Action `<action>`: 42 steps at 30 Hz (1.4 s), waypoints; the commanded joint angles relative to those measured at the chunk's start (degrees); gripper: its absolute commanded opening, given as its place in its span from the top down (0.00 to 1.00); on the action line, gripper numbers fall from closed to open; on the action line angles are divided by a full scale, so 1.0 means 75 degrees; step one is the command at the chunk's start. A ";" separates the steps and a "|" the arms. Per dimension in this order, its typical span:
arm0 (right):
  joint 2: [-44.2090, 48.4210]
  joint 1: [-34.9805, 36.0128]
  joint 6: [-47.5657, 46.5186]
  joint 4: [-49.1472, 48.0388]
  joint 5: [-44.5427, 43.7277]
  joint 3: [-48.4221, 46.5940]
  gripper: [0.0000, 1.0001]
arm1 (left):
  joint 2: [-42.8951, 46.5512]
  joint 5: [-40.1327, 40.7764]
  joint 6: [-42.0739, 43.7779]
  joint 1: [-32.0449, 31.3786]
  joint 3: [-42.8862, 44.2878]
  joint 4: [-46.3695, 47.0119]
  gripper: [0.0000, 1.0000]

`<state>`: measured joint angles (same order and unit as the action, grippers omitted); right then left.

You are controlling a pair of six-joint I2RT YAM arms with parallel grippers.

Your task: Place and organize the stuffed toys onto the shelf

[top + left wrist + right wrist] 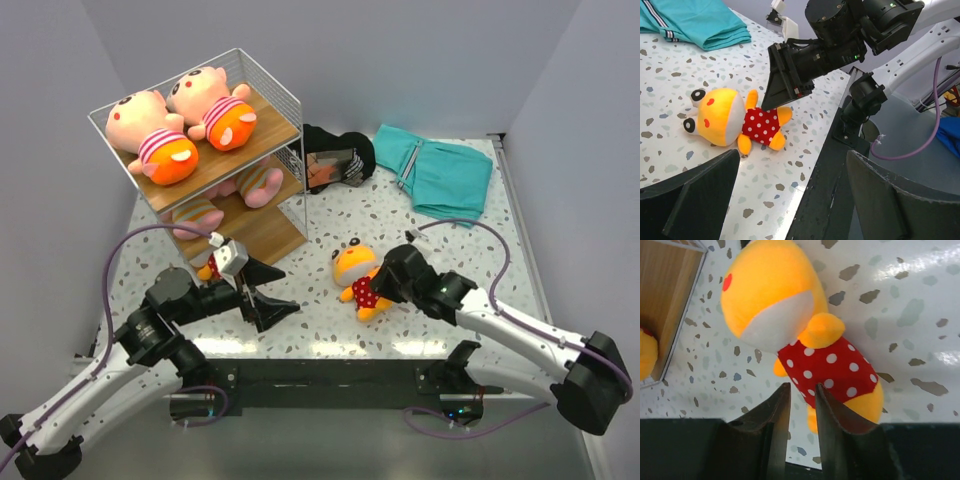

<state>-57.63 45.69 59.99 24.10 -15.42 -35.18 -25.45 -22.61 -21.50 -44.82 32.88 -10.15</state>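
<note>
An orange-yellow stuffed toy (pixel 357 278) in a red polka-dot outfit lies on the table; it also shows in the left wrist view (pixel 730 120) and the right wrist view (pixel 775 300). My right gripper (pixel 380 288) (pixel 802 387) sits at the toy's lower body, jaws a narrow gap apart with nothing between them, tips at the edge of the red cloth. My left gripper (pixel 288 290) (pixel 795 200) stands wide open and empty, left of that toy. The shelf (pixel 268 140) holds two pink stuffed toys (pixel 150 135) (pixel 215 105) on top and more (pixel 255 182) on the lower boards.
Another orange toy (pixel 210 268) lies on the shelf's lowest board, partly hidden behind my left wrist. A black bundle (pixel 340 155) and a folded teal cloth (pixel 440 170) lie at the back right. The table's near edge runs just below both grippers.
</note>
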 commanded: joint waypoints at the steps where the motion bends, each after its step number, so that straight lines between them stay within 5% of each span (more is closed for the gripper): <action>1: 0.0277 0.0002 0.1282 0.1567 -0.0897 -0.0548 0.59 | -0.0110 -0.0091 -0.0017 -0.0048 0.0022 0.0217 0.07; 15: 0.0524 0.0013 0.3099 0.3959 -0.1600 -0.0993 0.38 | 0.0112 -0.0114 -0.0028 -0.0048 0.0010 0.0217 0.06; 25: -0.0049 0.0013 0.3052 0.0610 -0.0288 0.0705 0.40 | 0.0159 -0.0044 -0.0040 -0.0048 -0.0002 0.0217 0.06; 27: -0.0307 0.0002 0.3100 0.0502 -0.0253 0.0835 0.50 | 0.0148 -0.0021 -0.0040 -0.0048 -0.0002 0.0205 0.06; 30: -0.0181 0.0013 0.2691 0.0186 -0.0206 0.0917 0.96 | 0.0089 -0.0032 -0.0040 -0.0048 -0.0002 0.0194 0.06; 31: 0.0064 0.0013 0.2260 -0.0105 -0.0124 0.0929 1.00 | 0.0077 -0.0032 -0.0028 -0.0048 0.0010 0.0194 0.06; 37: 0.0722 0.0013 0.1038 -0.1557 0.0719 0.0940 1.00 | 0.0159 -0.0009 -0.0028 -0.0048 0.0010 0.0194 0.06; 42: 0.0103 0.0142 0.1072 -0.2286 0.1492 0.0847 1.00 | 0.0171 -0.0009 -0.0040 -0.0048 -0.0002 0.0217 0.06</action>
<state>-53.80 45.87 70.37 14.85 -9.76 -28.51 -24.58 -22.55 -21.50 -44.82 32.88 -10.17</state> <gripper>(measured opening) 0.048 0.937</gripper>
